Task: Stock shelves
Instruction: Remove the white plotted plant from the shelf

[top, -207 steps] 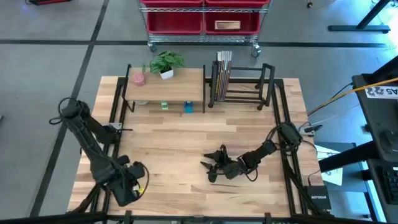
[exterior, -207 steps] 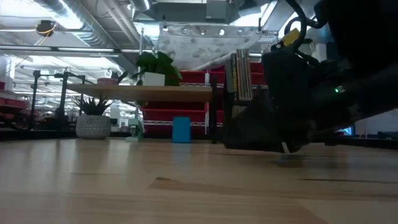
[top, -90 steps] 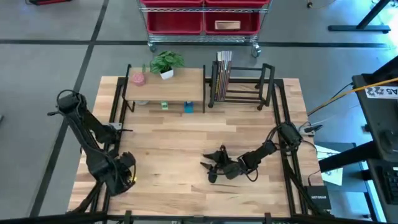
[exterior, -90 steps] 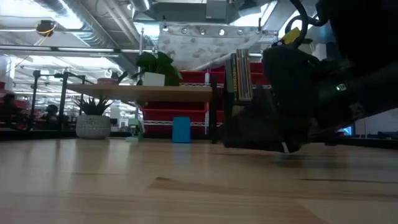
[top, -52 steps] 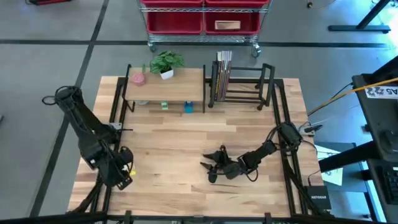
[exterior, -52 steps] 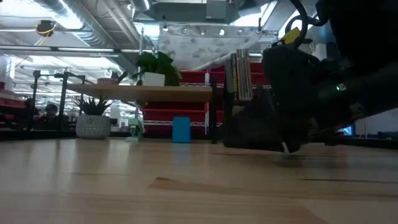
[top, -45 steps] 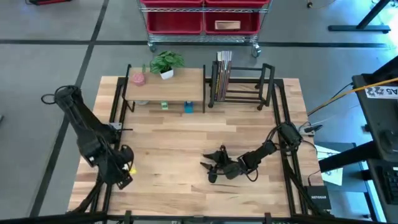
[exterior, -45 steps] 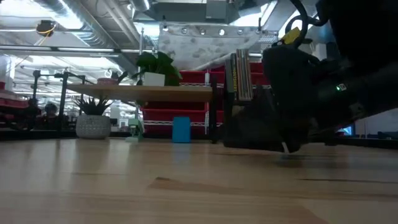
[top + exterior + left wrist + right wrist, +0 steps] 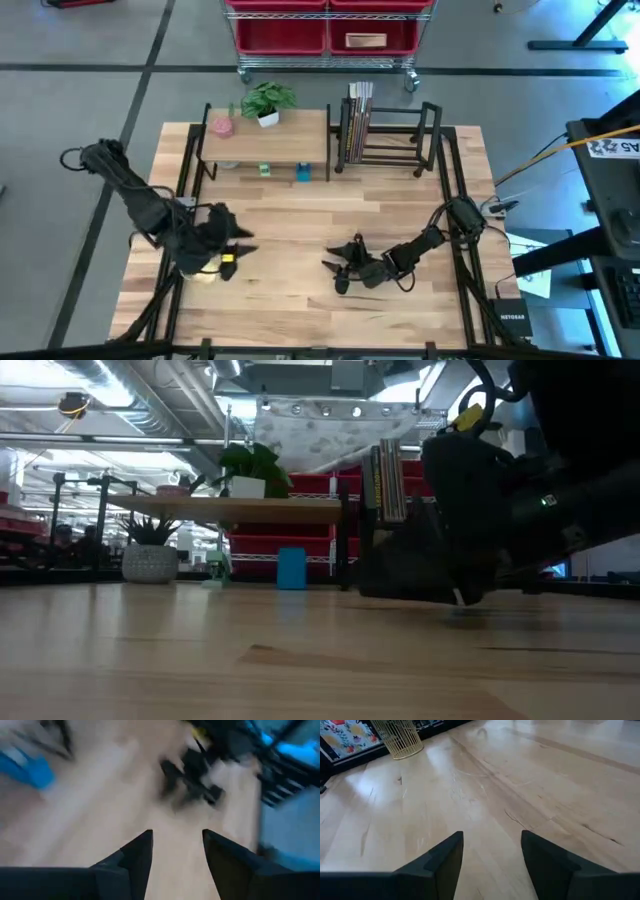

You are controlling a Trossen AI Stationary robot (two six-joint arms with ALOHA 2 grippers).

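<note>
Left gripper (image 9: 243, 246): hovering empty at near left, fingers parted.
Right gripper (image 9: 337, 268): resting near centre, fingers spread.
Wood-topped shelf (image 9: 300, 140), book rack (image 9: 395, 135): standing far.
Advice: approaching stock slowly, centring fingers.

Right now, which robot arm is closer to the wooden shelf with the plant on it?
The left one, I think. Its gripper hangs over the table's left side, below the wood-topped shelf, fingers open and empty. The right gripper, also open, rests low at the table's middle, nearer the black book rack.
</note>
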